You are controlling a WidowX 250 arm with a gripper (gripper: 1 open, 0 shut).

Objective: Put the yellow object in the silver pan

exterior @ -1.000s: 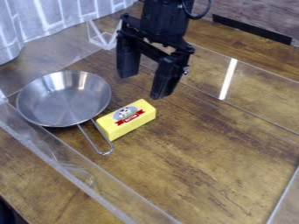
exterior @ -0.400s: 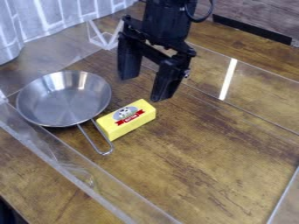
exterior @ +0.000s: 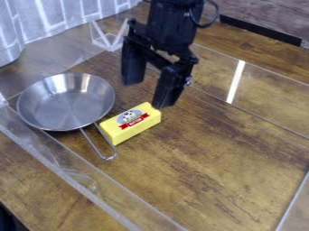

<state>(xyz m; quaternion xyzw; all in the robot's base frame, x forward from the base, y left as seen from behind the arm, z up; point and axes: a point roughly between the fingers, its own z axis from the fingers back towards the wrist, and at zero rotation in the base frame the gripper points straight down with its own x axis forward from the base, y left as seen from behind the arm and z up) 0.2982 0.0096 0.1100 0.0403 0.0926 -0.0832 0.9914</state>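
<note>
The yellow block lies on the wooden desk just beside the silver pan, against its wire handle. Its white label carries red marks (too small to read). Above the block, the black gripper hangs with jaws wide apart, empty.

Bright yellow on the yellow object, its top label white with red marks. The silver pan gleams a pale, mirror-like grey. Black all over the gripper, and beneath it the desk shows streaky brown woodgrain.
</note>
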